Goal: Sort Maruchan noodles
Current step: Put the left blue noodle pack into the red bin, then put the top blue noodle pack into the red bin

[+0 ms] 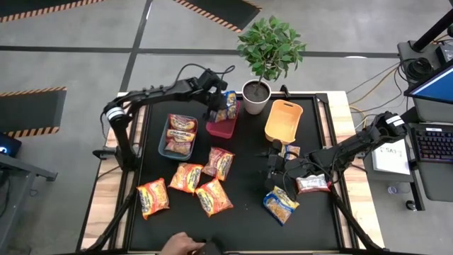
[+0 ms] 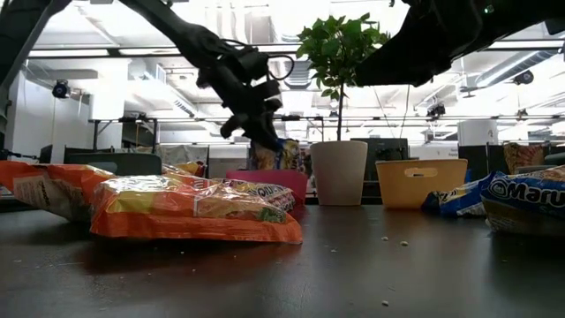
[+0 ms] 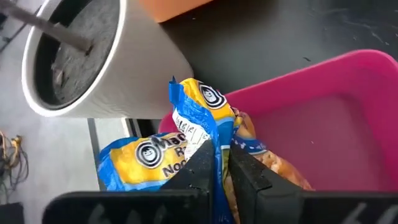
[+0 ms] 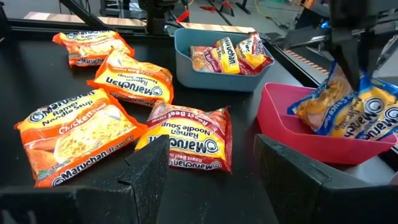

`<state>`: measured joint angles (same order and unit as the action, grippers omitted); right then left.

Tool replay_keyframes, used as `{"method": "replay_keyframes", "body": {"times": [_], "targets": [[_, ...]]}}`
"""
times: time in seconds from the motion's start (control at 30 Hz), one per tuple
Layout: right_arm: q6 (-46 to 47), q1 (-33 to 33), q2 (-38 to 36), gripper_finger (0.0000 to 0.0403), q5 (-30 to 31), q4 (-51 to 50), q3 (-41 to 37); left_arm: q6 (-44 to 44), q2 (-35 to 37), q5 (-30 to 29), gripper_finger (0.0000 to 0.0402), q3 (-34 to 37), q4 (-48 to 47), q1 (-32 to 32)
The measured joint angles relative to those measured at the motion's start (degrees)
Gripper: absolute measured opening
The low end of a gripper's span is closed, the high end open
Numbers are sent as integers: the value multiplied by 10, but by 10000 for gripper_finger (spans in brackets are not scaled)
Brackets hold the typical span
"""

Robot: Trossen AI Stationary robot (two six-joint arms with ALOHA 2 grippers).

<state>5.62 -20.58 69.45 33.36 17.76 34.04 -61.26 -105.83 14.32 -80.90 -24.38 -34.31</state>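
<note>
My left gripper [image 1: 221,110] hovers over the red bin [image 1: 221,129] at the far middle of the table, shut on a blue-yellow Maruchan packet [image 3: 200,121]. A second blue packet [image 3: 134,158] leans at the bin's side nearest the white plant pot [image 1: 256,97]. My right gripper [image 1: 274,161] stands open above the mat, right of centre, holding nothing. Three orange packets [image 1: 186,177] and a red-maroon one [image 1: 219,163] lie flat on the mat. Another blue packet [image 1: 281,204] lies near the front right. My left gripper pinches the blue packet's crinkled upper edge [image 3: 210,142] between its two fingers. The fingers [image 4: 348,59] slant down from above, from the table's left. The packet hangs below them, tilted, with its lower end [image 4: 314,109] inside the red bin.
A teal bin [image 1: 164,145] with red-maroon packets stands left of the red bin. An orange bin [image 1: 283,120] sits to the right of the pot. One more packet [image 1: 312,184] lies under my right arm. A person's hand [image 1: 182,245] shows at the table's near edge.
</note>
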Motion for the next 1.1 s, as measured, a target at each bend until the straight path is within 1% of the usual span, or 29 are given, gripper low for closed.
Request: {"method": "replay_keyframes", "body": {"times": [0.1,0.2,0.27,0.43,0.57,0.7,0.87,0.93,1.1], "targets": [[3,0,0,224,-1,0,-1,25,-8,-21,18,-14,3,0],[3,0,0,224,-2,0,-1,27,-8,-63,46,-17,5,0],[4,0,0,224,-2,0,-1,24,-8,-80,66,-17,3,0],[9,0,0,224,-2,0,-1,24,-7,-89,106,-17,4,0],[15,0,0,224,-3,0,-1,40,7,-93,122,-17,-12,6],[40,0,0,224,-3,0,-1,124,36,-80,123,-17,-43,17],[65,0,0,224,-3,0,-1,257,77,-9,105,-14,-76,52],[76,0,0,224,-3,0,-1,297,92,6,92,-3,-75,77],[117,0,0,224,-3,0,-1,355,133,8,59,56,-26,163]]}}
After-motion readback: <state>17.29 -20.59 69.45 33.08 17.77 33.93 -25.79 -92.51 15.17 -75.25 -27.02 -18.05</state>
